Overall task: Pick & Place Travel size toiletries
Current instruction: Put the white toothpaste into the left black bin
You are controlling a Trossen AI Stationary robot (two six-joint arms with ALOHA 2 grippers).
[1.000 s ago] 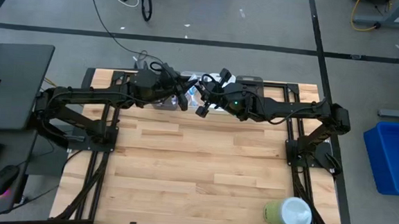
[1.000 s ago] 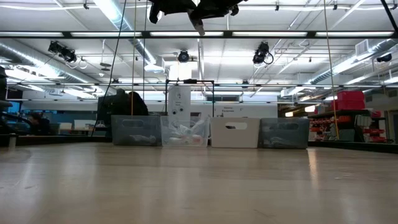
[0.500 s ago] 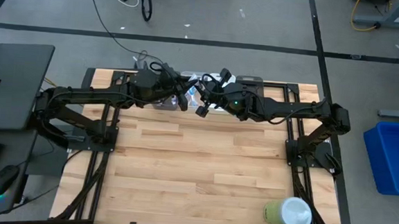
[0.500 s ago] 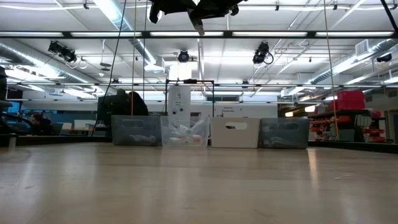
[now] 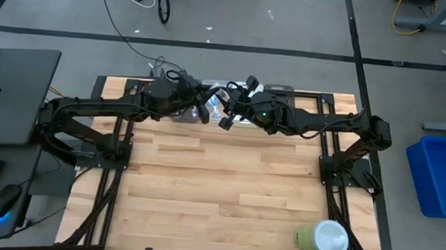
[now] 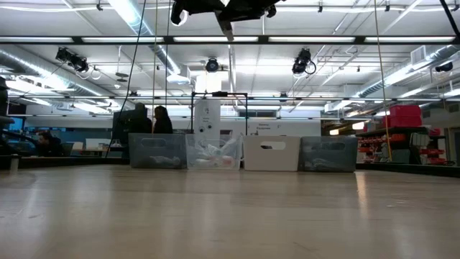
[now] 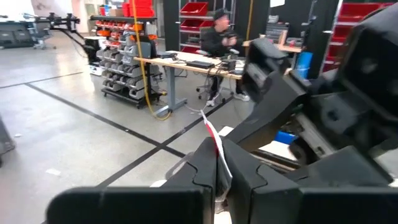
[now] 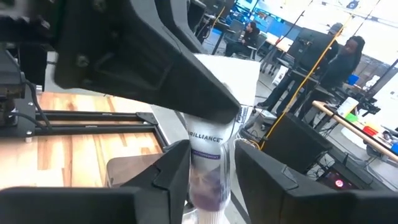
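Note:
A small white-and-purple toothpaste tube (image 8: 208, 158), one of the travel size toiletries, is held high over the table's far middle, where both arms meet. My left gripper (image 5: 208, 111) is shut on one end of it. My right gripper (image 8: 214, 148) faces it from the right, open, with a finger on each side of the tube's body. More toiletries lie in a clear bin (image 6: 213, 152) below, at the table's far edge. My left gripper pinches the tube's flat crimped end (image 7: 215, 142) between its two fingers, coming level from the table's left. The tube sticks out beyond the fingertips toward the other arm, clear of everything below. My right gripper stands around the tube's body; I cannot tell whether one finger (image 8: 178, 163) touches it.
A row of bins stands along the far edge: two grey ones (image 6: 157, 151) (image 6: 328, 152) and a white one (image 6: 272, 153) beside the clear one. A large green-and-white round container (image 5: 321, 238) sits at the near right corner. People are in the room beyond.

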